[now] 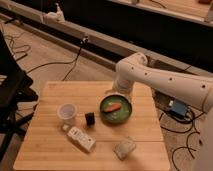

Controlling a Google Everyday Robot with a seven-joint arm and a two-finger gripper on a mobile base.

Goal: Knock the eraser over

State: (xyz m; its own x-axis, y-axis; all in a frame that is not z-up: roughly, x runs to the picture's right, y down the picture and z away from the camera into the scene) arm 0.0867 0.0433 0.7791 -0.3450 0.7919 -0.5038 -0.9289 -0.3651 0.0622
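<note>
The eraser [90, 118] is a small black block standing on the wooden table [50, 150], between the white cup [67, 112] and the green bowl [118, 116]. My white arm reaches in from the right and bends down at the table's far edge. The gripper [114, 93] hangs just behind the bowl, above and to the right of the eraser, apart from it.
The bowl holds an orange piece of food [112, 107]. A long white bottle-like object [81, 138] lies in front of the eraser. A pale sponge-like block [124, 148] sits near the front edge. A dark chair [10, 85] stands left; cables lie on the floor.
</note>
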